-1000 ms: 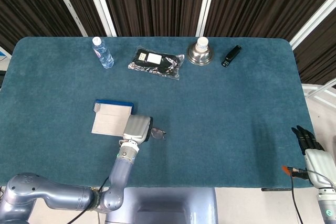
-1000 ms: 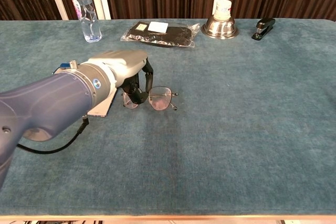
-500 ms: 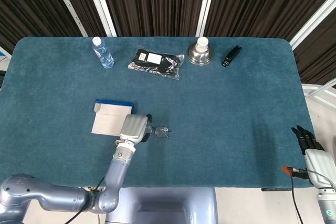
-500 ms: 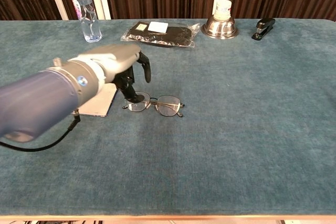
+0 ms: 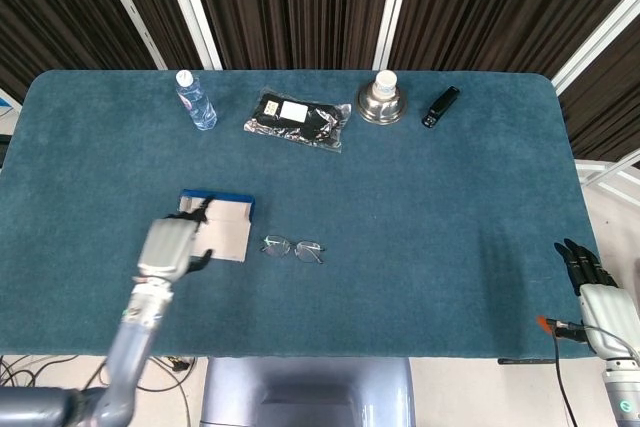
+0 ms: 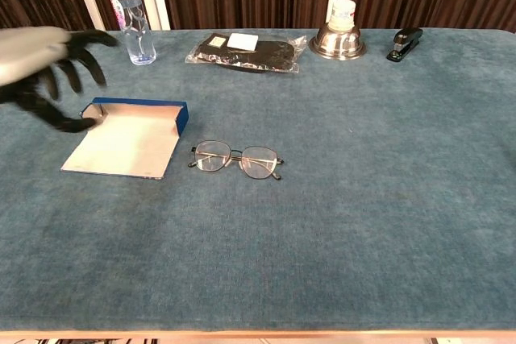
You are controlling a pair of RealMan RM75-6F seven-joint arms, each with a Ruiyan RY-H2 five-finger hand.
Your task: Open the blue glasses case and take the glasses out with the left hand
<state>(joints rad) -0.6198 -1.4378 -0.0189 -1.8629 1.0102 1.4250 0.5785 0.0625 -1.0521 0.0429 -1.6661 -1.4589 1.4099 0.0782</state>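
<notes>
Teal counter, dark curtains behind. Left hand (fingers spread, grasping nothing) above the opened blue glasses case; glasses just beside, at its 3 o'clock; right hand off the counter edge, fingers extended, holding nothing.

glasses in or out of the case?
Out. The glasses lie on the table beside the open case, apart from it.

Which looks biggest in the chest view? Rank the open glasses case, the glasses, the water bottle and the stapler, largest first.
1. Open glasses case, largest.
2. Glasses and water bottle: look about alike, and the bottle stands farther from the camera, so unranked.
3. Stapler, smallest, though it is also far back.
</notes>
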